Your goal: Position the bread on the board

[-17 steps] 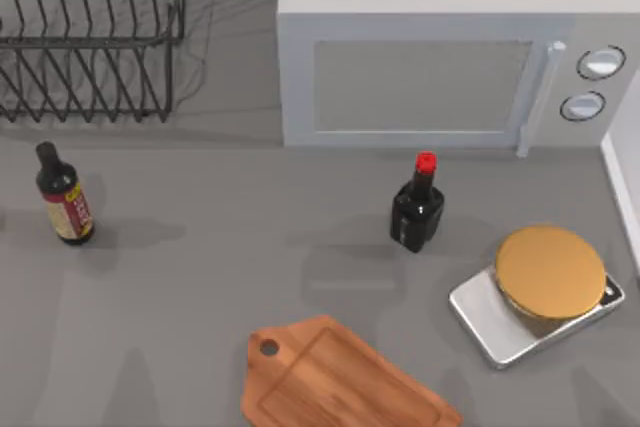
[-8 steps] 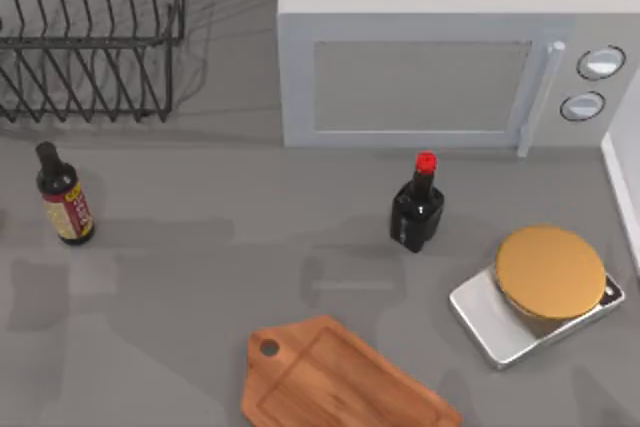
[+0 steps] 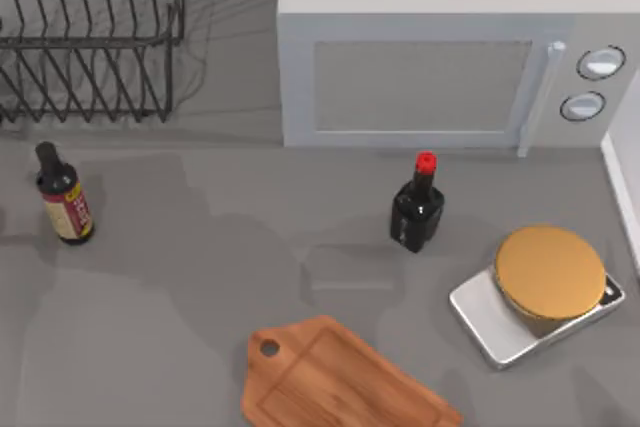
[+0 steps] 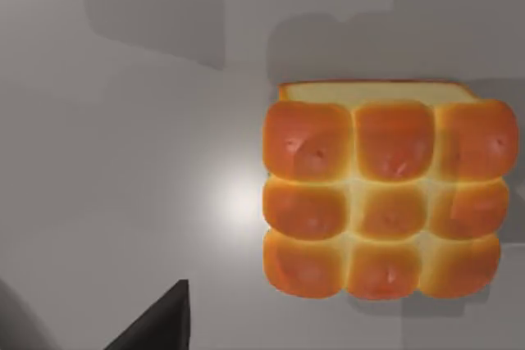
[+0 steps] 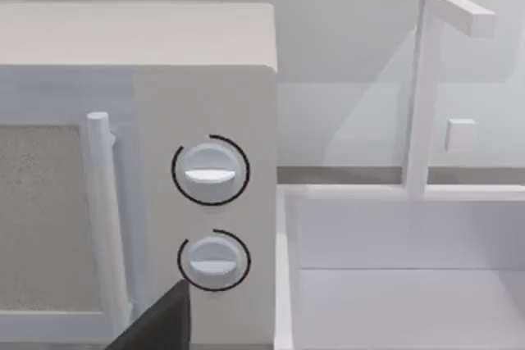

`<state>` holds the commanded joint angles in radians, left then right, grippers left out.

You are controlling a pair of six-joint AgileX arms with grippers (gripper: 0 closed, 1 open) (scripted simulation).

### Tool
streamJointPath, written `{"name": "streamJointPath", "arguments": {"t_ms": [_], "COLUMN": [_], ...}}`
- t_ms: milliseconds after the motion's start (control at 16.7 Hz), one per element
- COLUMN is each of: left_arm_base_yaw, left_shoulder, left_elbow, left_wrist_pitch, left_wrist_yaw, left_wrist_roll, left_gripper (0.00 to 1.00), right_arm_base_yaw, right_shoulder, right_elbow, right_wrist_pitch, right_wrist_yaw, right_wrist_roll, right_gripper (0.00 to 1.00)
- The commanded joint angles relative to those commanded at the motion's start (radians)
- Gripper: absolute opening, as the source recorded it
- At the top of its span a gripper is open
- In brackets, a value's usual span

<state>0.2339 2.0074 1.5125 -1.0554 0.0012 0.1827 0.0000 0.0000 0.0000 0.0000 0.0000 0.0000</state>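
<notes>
Golden-brown bread (image 4: 381, 199), a square block of nine joined rolls with glossy orange tops, lies flat on the grey table (image 4: 123, 161) in the left wrist view, seen from straight above, with a pale cut side along one edge. One dark fingertip of the left gripper (image 4: 160, 321) juts into that view's edge, apart from the bread and holding nothing; how wide its fingers are spread cannot be told. In the top view, the board (image 3: 335, 377), reddish-brown wood with a groove round its edge and a short handle with a round hole, lies at an angle at the near edge of the table, partly cut off by the frame, with nothing on it. To the right of the board sits a silver scale (image 3: 535, 297) with a round golden top. Behind the board stands a black bottle (image 3: 417, 205) with a red cap, and farther back a white microwave (image 3: 440, 47) with two round knobs. At the left side stands a dark bottle (image 3: 63, 195) with a red label, and behind it a black wire rack (image 3: 90, 32). The right wrist view faces the microwave's knobs and a white sink (image 5: 402, 252) beside it, with a dark fingertip of the right gripper (image 5: 160, 321) at the edge; its opening cannot be told either.
</notes>
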Motion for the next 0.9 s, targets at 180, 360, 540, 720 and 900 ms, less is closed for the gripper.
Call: {"name": "streamJointPath", "arguments": {"t_ms": [180, 360, 540, 720, 900], "left_arm_base_yaw": [0.003, 0.003, 0.002, 0.015, 0.016], "left_shoulder": [0.032, 0.032, 0.039, 0.081, 0.119], "left_elbow": [0.028, 0.028, 0.019, -0.02, -0.079], "left_wrist_pitch": [-0.015, -0.015, 0.003, 0.082, 0.18], "left_wrist_yaw": [0.001, 0.001, 0.001, 0.0, 0.0], "left_wrist_roll": [0.003, 0.003, 0.004, 0.014, 0.015], "left_gripper": [1.0, 1.0, 1.0, 1.0, 1.0], "right_arm_base_yaw": [0.0, 0.0, 0.0, 0.0, 0.0], "right_shoulder": [0.0, 0.0, 0.0, 0.0, 0.0], "right_elbow": [0.0, 0.0, 0.0, 0.0, 0.0], "right_wrist_pitch": [0.0, 0.0, 0.0, 0.0, 0.0], "right_wrist_yaw": [0.0, 0.0, 0.0, 0.0, 0.0], "right_wrist_roll": [0.0, 0.0, 0.0, 0.0, 0.0], "right_gripper": [1.0, 1.0, 1.0, 1.0, 1.0]}}
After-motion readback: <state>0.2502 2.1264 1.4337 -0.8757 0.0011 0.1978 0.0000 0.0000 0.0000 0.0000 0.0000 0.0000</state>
